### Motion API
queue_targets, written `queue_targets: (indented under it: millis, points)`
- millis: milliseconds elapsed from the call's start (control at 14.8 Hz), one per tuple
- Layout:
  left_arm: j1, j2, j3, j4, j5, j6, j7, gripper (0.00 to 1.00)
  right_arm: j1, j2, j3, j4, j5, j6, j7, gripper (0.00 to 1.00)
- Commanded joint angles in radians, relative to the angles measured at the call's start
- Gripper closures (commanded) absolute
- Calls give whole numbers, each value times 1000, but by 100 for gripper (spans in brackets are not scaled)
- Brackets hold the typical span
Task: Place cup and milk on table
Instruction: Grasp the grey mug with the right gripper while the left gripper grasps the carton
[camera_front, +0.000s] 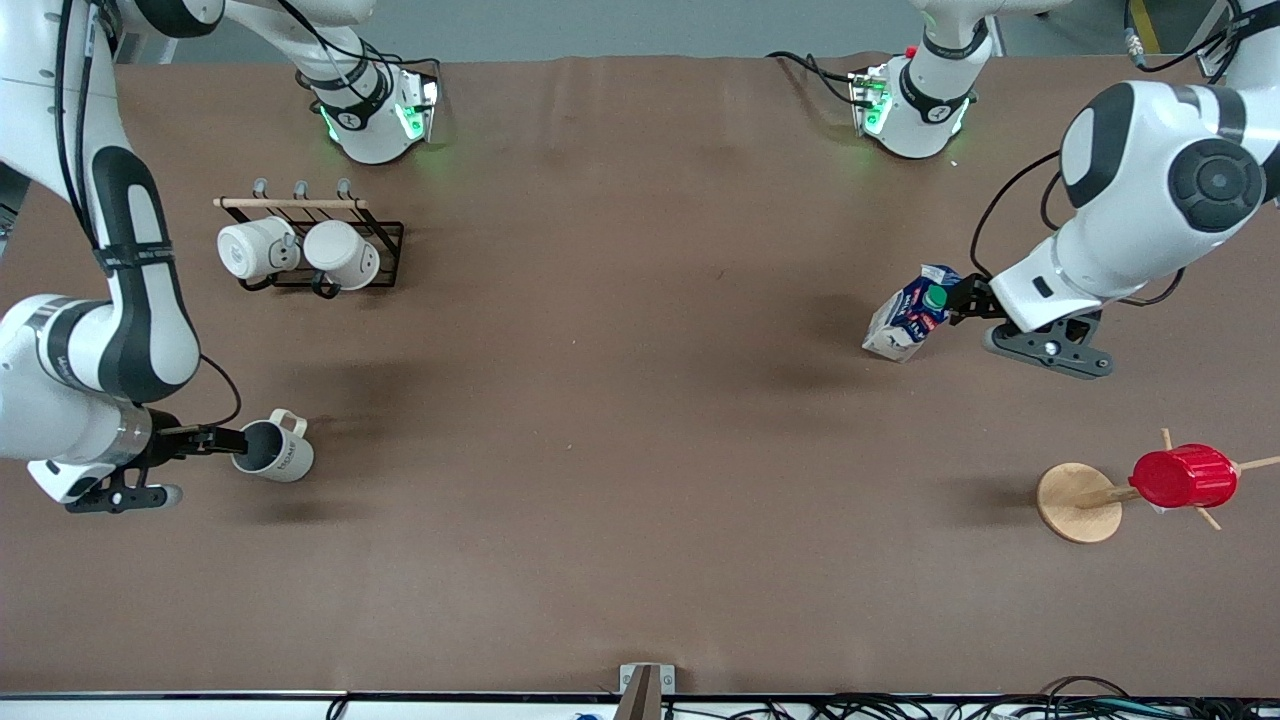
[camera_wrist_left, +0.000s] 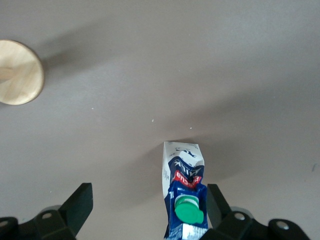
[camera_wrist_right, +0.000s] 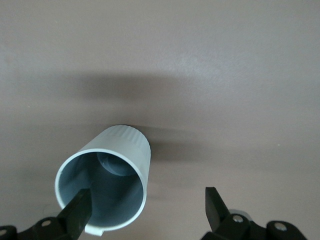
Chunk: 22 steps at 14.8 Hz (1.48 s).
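the milk (camera_front: 908, 318) stands cap-end toward the wide-spread left gripper (camera_wrist_left: 147, 212), while the cup (camera_front: 275, 450) stands beside the spread right gripper (camera_wrist_right: 145, 210).

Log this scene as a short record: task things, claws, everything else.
cup: upright, mouth toward right claw, at the right arm's end of the table
milk: upright, cap toward left claw, at the left arm's end
right claw: open, one finger inside the cup's mouth
left claw: open, milk's top between the fingers, close to one of them
rack: two white mugs in it, farther from the camera than the cup
red cup: on a wooden stand, nearer than the milk
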<state>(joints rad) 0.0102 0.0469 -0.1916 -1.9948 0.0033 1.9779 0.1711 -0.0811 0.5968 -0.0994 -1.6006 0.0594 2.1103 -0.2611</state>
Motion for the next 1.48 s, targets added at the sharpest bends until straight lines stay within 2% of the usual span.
queue_targets:
  millis: [0, 135, 202, 269, 472, 539, 808, 1078, 1212, 1415]
  points:
    - [-4, -15, -12, -56, 1, 51, 39, 0, -5, -20, 4, -79, 16, 71, -18, 0]
    - [-4, 7, -28, -62, 0, 79, 37, 0, -2, 10, 4, -82, 17, 111, -15, 7]
    - [-3, 22, -41, -64, 0, 91, 39, 0, -2, 21, 4, -82, 17, 122, -13, 14]
    - [-3, 37, -49, -64, 0, 104, 37, 0, -2, 27, 4, -82, 17, 126, -13, 26]
    - [-4, 60, -69, -68, 0, 137, 37, 0, -2, 31, 4, -79, 22, 128, -6, 90]
    - [-4, 64, -71, -73, 0, 137, 37, 0, -2, 34, 4, -78, 42, 126, -4, 98]
    - [-3, 47, -71, -140, -2, 137, 36, 0, 4, 32, 4, -39, 53, 109, -16, 100]
    - [2, 19, -71, -200, -2, 137, 36, 0, 50, 8, 27, 39, 45, -37, -23, 100]
    - [5, 11, -71, -220, -2, 137, 37, 0, 70, -46, 81, 34, 45, -88, 9, 100]
    - [7, -2, -71, -242, -2, 137, 44, 1, 102, -106, 165, -13, 42, -89, 211, 100]
